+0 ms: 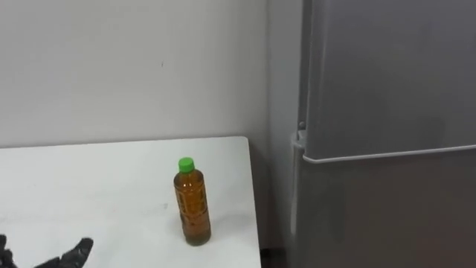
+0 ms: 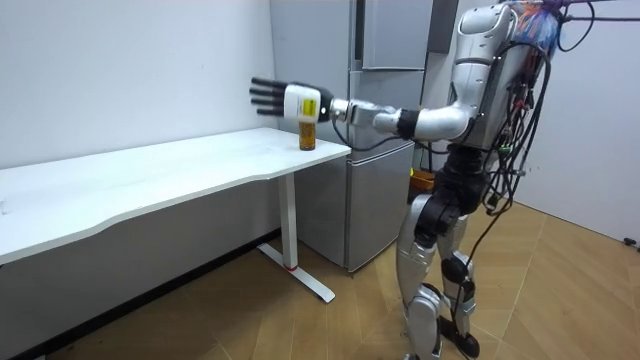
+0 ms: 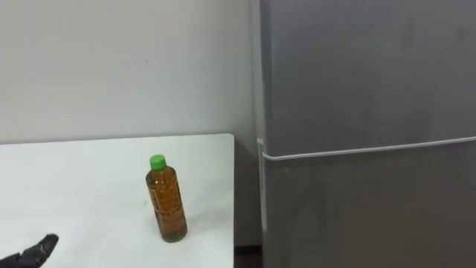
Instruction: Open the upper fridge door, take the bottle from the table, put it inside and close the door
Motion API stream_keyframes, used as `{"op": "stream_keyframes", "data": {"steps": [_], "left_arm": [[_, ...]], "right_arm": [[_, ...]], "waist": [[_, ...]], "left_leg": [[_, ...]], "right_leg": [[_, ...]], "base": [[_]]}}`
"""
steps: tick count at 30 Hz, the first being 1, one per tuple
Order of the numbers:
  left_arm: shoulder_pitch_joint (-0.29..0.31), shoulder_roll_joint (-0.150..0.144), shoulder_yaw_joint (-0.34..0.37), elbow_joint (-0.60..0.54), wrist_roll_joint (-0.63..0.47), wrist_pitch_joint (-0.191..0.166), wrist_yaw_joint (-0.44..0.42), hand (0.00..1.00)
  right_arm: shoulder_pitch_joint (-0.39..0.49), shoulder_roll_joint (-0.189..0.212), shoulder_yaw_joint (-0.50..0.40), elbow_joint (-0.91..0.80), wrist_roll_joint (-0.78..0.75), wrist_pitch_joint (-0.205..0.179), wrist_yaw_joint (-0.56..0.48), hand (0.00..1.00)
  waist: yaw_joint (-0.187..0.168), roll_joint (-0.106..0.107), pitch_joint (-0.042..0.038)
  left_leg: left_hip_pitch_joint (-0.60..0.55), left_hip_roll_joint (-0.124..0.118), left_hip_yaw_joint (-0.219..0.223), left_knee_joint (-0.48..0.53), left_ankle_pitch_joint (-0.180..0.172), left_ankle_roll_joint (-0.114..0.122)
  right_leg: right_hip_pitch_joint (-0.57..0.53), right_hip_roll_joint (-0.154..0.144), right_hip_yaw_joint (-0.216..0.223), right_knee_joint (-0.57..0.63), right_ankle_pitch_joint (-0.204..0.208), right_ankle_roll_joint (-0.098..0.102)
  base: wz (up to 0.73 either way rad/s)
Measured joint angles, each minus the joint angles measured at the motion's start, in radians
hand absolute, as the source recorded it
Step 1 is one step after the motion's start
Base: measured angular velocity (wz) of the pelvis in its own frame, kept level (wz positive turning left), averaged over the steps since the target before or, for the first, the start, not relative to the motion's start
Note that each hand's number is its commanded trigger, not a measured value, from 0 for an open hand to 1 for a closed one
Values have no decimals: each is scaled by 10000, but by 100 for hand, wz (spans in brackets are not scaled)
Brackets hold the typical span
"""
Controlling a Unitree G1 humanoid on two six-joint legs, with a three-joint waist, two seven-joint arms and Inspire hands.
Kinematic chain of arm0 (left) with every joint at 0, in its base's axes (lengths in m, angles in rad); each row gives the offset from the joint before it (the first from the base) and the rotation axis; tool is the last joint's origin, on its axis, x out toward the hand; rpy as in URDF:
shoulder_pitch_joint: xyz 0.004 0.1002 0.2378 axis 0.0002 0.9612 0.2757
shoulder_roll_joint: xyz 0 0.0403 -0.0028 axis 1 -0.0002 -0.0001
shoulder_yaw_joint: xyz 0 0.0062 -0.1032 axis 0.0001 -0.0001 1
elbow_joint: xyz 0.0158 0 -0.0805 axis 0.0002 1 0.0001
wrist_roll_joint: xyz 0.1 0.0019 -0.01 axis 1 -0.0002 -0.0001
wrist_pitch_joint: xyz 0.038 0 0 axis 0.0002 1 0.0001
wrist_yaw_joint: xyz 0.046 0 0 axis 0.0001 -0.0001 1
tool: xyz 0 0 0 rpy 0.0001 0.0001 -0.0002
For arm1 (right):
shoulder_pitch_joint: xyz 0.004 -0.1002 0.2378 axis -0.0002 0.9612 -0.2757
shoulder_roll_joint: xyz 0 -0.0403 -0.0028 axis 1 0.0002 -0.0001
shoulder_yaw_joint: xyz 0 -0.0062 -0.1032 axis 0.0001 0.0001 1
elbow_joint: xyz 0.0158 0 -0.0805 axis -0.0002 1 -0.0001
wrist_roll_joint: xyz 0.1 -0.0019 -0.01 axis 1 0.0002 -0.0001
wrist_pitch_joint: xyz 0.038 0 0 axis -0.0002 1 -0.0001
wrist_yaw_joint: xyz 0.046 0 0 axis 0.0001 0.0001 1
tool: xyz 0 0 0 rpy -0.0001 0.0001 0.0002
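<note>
A bottle (image 1: 193, 202) of amber drink with a green cap stands upright on the white table (image 1: 89, 179), close to its right edge. My left hand (image 1: 71, 257) shows at the lower left with dark fingertips spread, well to the left of the bottle and apart from it. In the room view that hand (image 2: 280, 100) is stretched out over the table with straight fingers, in front of the bottle's top, hiding its cap. The grey fridge (image 1: 387, 112) stands right of the table, both doors closed, with a seam between upper and lower door.
A narrow gap separates the table's right edge from the fridge side. A plain white wall (image 1: 134, 67) runs behind the table. In the room view I stand on the wooden floor (image 2: 300, 320) at the table's end, in front of the fridge (image 2: 385, 40).
</note>
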Motion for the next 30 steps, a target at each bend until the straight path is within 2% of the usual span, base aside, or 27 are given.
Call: {"op": "stream_keyframes", "data": {"steps": [1, 3, 5, 10, 12, 15, 16, 21, 23, 26, 30], "left_arm": [[-66, 2, -52, -153, 1, 2, -2, 0], [-561, 3, -400, -428, 7, 75, -71, 0], [-740, 1, -596, -696, 7, 153, -182, 0], [-889, -36, -1408, -1626, 15, 180, -789, 0], [-1263, -165, -1707, -1627, 10, 438, -1321, 0], [-1806, -201, -2357, -1623, 21, 814, -1898, 0], [-1874, -202, -2482, -1623, 23, 840, -2044, 0], [-2183, -259, -3483, -1628, 114, 1233, -3044, 0], [-2265, -261, -3566, -1628, 293, 1338, -3214, 0], [-2698, -256, -3664, -1628, 415, 1432, -3381, 0], [-3498, -248, -3691, -1628, 415, 1457, -3486, 0]], "right_arm": [[-32, 14, 10, 8, -6, 10, -2, 0], [-112, 3, 60, 51, -5, 119, 13, 0], [-146, 8, 116, 44, 15, 198, 73, 0], [-221, 40, 393, 51, 284, 208, 148, 0], [-313, 69, 393, 16, 238, 291, 256, 0], [-375, 71, 434, 1, 249, 395, 373, 0], [-397, 71, 448, 0, 260, 411, 381, 0], [-519, 9, 625, 21, 276, 421, 317, 0], [-551, 1, 624, 58, 285, 422, 284, 0], [-588, -15, 627, 71, 296, 439, 239, 0], [-715, -106, 750, 103, 308, 527, 45, 0]], "waist": [[-24, 37, -24], [-40, -36, 7], [-117, -50, -13], [-442, -148, 8], [-585, -190, -3], [-740, -212, -27], [-782, -209, -31], [-1079, -74, -115], [-1168, -24, -138], [-1193, 14, -130], [-1185, 130, -59]], "left_leg": [[-2, 0, 1, -7, 1, -2], [0, -1, 11, -2, 2, -1], [7, 0, 12, 11, 2, -2], [-24, 2, 12, 35, 2, -1], [-51, 2, 9, 37, 2, -1], [-69, 0, 14, 60, 2, -1], [-79, 1, 14, 70, 2, -1], [-190, 6, 3, 122, 3, -1], [-190, 6, 8, 122, 3, -1], [-174, 7, 37, 117, 3, 0], [-167, 9, 51, 96, 5, 2]], "right_leg": [[-10, 0, 3, 0, 0, 0], [-9, 0, 27, -1, 0, 0], [5, 1, 31, -7, 0, 0], [-33, 2, 59, -4, 0, 0], [-44, 2, 54, -8, -1, 1], [-48, 2, 65, -8, -1, 1], [-43, 3, 65, -9, 0, 1], [-96, 10, 48, 2, 4, -4], [-158, 10, 67, 3, 5, -5], [-172, 10, 105, 3, 10, -8], [-188, 10, 115, 0, 27, -10]], "base": [[0], [0], [0], [0], [0], [0], [0], [0], [-2], [-2], [0]]}}
